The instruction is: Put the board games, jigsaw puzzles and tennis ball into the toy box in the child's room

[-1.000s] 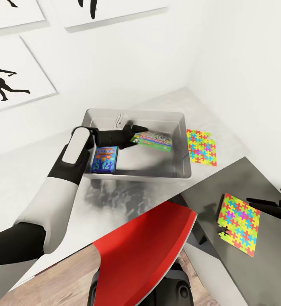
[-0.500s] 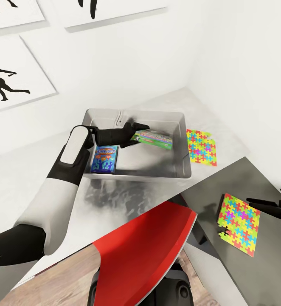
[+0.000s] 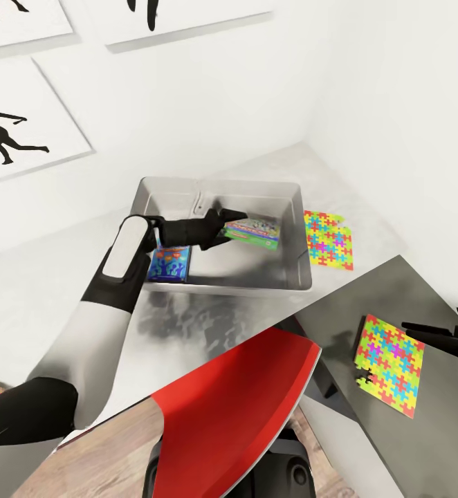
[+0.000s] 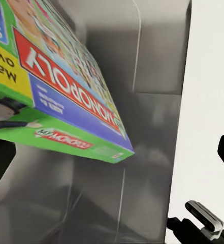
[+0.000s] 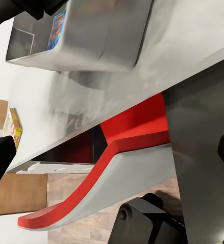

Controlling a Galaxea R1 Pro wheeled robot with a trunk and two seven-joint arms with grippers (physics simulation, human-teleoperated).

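My left gripper [image 3: 223, 223] was wide open at the Monopoly box [image 3: 254, 230], which was tilted inside the toy box [image 3: 288, 188]. My left wrist camera read its upside-down logo [image 4: 71, 90] against the bin's grey wall. The head view added the Balderdash box [image 3: 169, 263] beneath my forearm. My right gripper [image 3: 433, 333] stood open over the side table [image 3: 443, 290] beside one jigsaw [image 3: 389, 362]; another jigsaw [image 3: 328, 238] lay just outside the bin. The right wrist camera alone caught a small yellow game box [image 5: 13, 127] on the white table's edge.

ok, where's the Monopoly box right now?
Head view: the Monopoly box is inside the toy box, right of the blue Balderdash box, with the left gripper at its left end.
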